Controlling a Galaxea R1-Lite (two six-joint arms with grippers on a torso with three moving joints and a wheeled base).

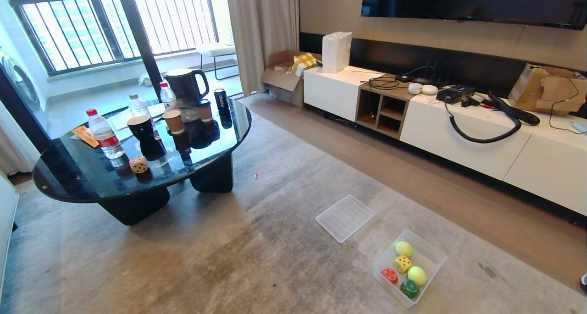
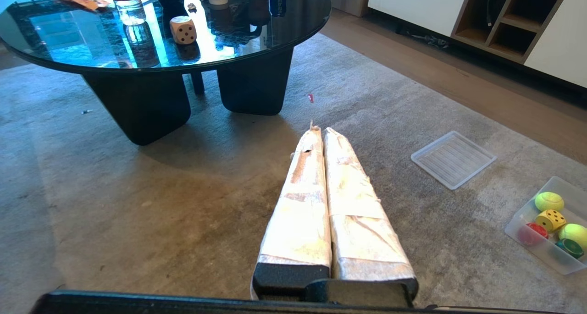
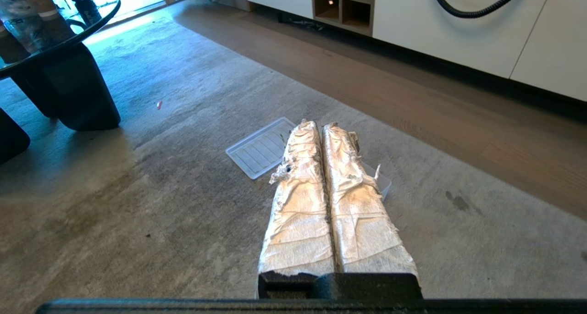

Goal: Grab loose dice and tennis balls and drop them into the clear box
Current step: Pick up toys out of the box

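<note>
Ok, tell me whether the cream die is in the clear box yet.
Out. The cream die sits on the black glass table; the clear box stands on the carpet.

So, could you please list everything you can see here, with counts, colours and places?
clear box: one, translucent, on carpet, near right.
tennis balls: two, yellow-green, in box.
dice: yellow, red, green in box; cream die on coffee table.
clear tray: one, ribbed, on carpet beside box.
coffee table: one, black glass, left.
water bottles: three, on table.
paper cups: two brown, on table.
kettle: one, black, on table.
TV cabinet: white, right wall.
cardboard boxes: two, brown.
left gripper: taped, shut, empty.
right gripper: taped, shut, empty.
</note>
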